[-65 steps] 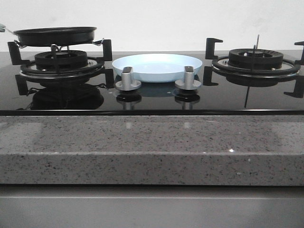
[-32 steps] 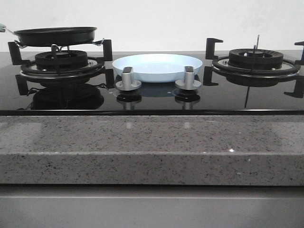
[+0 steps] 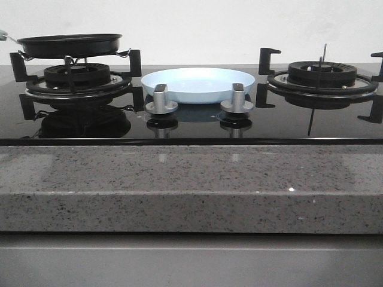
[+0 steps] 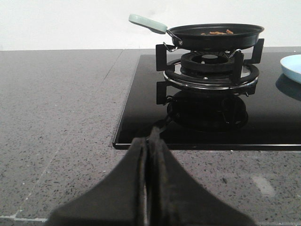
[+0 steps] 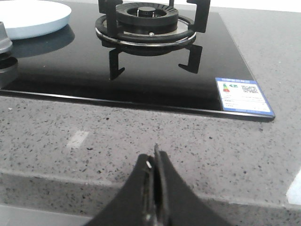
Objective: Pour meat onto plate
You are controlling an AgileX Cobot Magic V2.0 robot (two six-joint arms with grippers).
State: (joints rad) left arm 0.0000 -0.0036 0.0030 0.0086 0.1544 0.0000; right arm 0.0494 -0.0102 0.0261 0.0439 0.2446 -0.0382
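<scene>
The small orange-brown meat pieces [image 4: 216,32] lie in the black frying pan [image 3: 69,45] on the left burner, its pale green handle [image 4: 147,23] pointing left, away from the round pale blue plate [image 3: 197,84] between the burners. Over the grey speckled surface [image 3: 191,185], the left gripper [image 4: 147,146] and right gripper [image 5: 155,162] are pressed together, empty.

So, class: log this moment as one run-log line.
meat: in frying pan | plate: empty | left gripper: shut, empty | right gripper: shut, empty

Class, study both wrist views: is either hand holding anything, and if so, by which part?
Nothing is held. The left hand and right hand are both shut on nothing, above the countertop, apart from the frying pan.
</scene>
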